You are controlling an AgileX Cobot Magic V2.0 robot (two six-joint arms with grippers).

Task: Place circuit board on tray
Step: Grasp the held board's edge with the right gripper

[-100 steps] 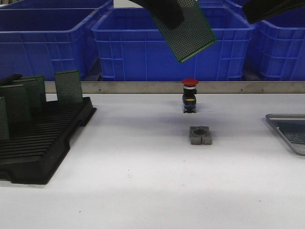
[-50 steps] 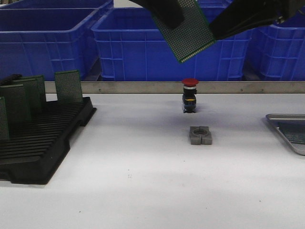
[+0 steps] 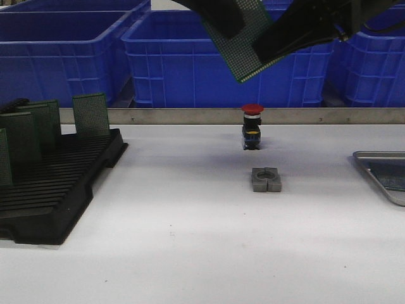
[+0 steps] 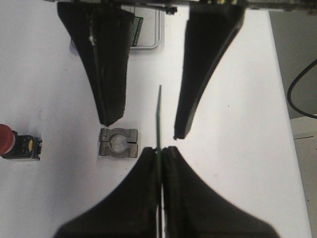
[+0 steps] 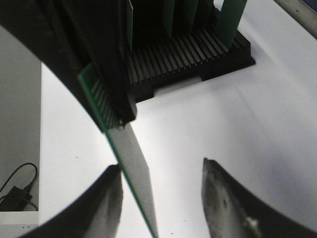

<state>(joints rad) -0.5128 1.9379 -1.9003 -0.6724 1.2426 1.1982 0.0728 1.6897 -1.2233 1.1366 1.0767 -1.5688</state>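
My left gripper (image 3: 229, 19) is shut on a green circuit board (image 3: 248, 39) and holds it tilted, high above the table's middle. In the left wrist view the board (image 4: 159, 116) is edge-on between the closed left fingers (image 4: 143, 188). My right gripper (image 3: 264, 49) reaches in from the right. Its open fingers (image 4: 110, 74) stand on either side of the board's free edge without closing on it. In the right wrist view the board (image 5: 132, 163) lies between the open right fingers (image 5: 223, 198). The silvery tray (image 3: 370, 158) sits at the right table edge.
A black slotted rack (image 3: 57, 190) with several upright green boards stands at the left. A red push button (image 3: 252, 126) and a grey clamp block (image 3: 266, 179) sit mid-table under the grippers. Blue crates (image 3: 177, 57) line the back behind a metal rail. A board lies in the tray.
My right gripper has moved in from the upper right to the held board, its open fingers now straddling it. The left gripper and board have stayed still.
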